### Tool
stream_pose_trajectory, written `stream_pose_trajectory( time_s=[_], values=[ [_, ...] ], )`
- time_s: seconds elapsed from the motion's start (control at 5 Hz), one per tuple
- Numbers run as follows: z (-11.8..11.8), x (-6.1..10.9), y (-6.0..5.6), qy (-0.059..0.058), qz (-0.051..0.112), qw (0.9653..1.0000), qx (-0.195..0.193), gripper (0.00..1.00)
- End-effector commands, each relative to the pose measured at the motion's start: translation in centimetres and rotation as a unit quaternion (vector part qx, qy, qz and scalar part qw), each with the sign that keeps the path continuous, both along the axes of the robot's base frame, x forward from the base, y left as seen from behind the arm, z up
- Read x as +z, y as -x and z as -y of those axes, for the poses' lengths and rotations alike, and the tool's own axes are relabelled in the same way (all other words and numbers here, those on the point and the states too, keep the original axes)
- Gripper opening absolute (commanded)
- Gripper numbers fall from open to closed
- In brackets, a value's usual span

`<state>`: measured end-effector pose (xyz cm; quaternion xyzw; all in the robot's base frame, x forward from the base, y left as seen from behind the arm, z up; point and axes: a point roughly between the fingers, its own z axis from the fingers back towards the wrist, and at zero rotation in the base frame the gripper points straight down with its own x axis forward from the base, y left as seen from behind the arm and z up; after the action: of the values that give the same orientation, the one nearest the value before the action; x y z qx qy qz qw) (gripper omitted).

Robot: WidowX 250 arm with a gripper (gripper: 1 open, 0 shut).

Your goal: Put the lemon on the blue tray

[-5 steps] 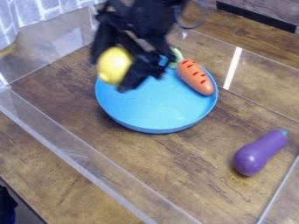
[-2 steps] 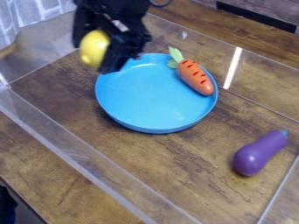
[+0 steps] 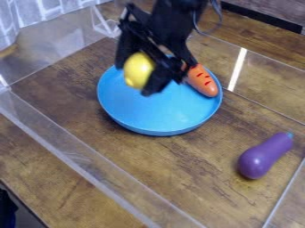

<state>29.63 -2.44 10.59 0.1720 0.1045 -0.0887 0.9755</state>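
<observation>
Where the pincer (image 3: 149,73) blurs, lemon (image 3: 139,69) half-hidden, carrot (image 3: 202,81) partly covered

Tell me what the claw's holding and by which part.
The lemon, gripped toward its upper end by the claw; the exact contact is blurred.

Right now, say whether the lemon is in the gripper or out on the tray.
In the gripper: the lemon sits up at its fingers, appearing above the blue tray.
</observation>
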Motion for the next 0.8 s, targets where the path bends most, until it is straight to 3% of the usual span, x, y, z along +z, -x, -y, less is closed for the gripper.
stream_pose_trajectory(
  time_s=[0.0, 0.4, 0.6],
  values=[
    [0.1, -0.4, -1.1, 0.002, 0.027, 0.9996, 0.001, 0.0],
    [-2.5, -2.3, -1.8, -0.013, 0.024, 0.9967, -0.077, 0.0],
    [-3.6, -3.2, -2.0, -0.017, 0.021, 0.9932, -0.113, 0.0]
  ],
)
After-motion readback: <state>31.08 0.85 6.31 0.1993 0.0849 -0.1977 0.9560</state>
